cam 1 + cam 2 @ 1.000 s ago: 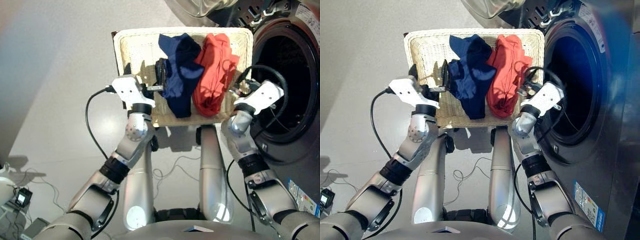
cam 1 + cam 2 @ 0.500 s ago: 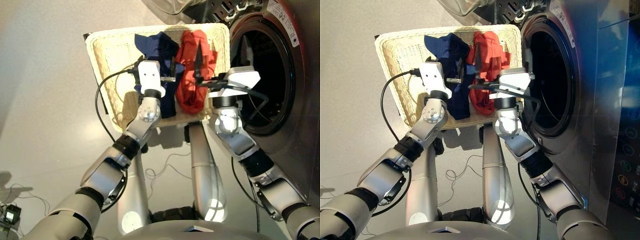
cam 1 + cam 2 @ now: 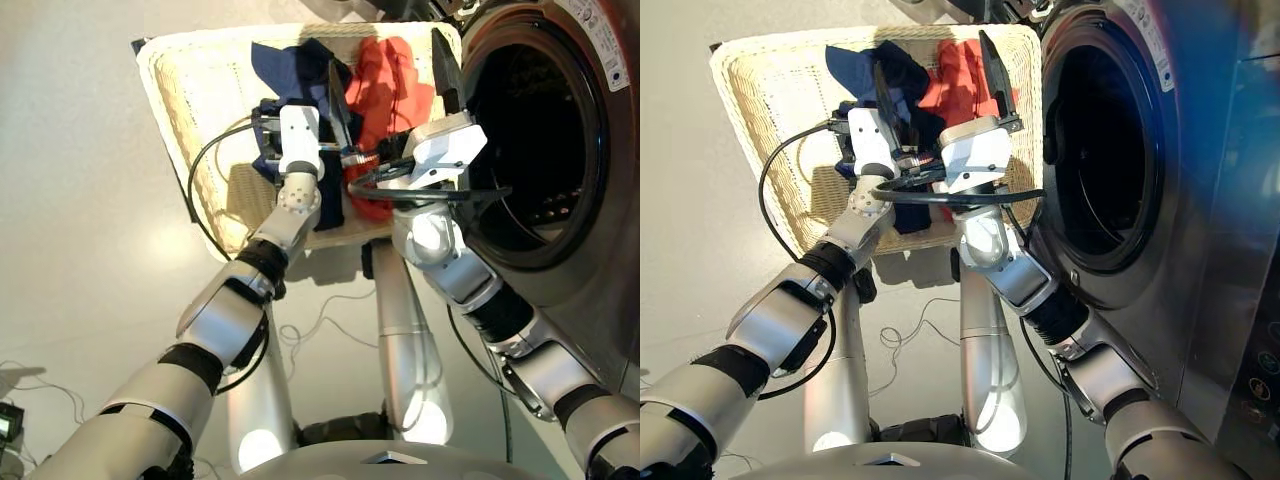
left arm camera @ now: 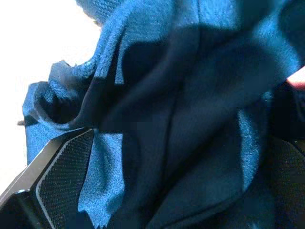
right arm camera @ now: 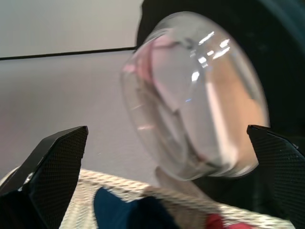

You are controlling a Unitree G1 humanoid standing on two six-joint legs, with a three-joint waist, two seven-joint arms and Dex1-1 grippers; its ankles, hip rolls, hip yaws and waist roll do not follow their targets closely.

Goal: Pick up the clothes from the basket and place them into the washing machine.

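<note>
The cream wicker basket (image 3: pixel 190 110) lies on the floor left of the washing machine (image 3: pixel 590 250), whose drum mouth (image 3: pixel 530 130) stands open. A navy garment (image 3: pixel 290 60) and a red-orange one (image 3: pixel 385 65) lie side by side in the basket. My left gripper (image 3: pixel 295 98) is down in the navy garment (image 4: pixel 190 95); its pads (image 4: pixel 62 183) stand apart with cloth bunched between them, so it is open. My right gripper (image 3: pixel 390 78) hovers above the red-orange garment with its two fingers spread wide and holds nothing.
The round glass porthole door (image 5: pixel 195 95) hangs open beyond the basket's far rim (image 5: pixel 124 193). Black cables (image 3: pixel 205 170) loop from both wrists over the basket's near side. Grey floor (image 3: pixel 80 250) surrounds the basket to the left.
The head camera has shifted. My left gripper has moved from the basket's left side into the navy garment. My right gripper has swung from beside the drum mouth to above the red-orange garment.
</note>
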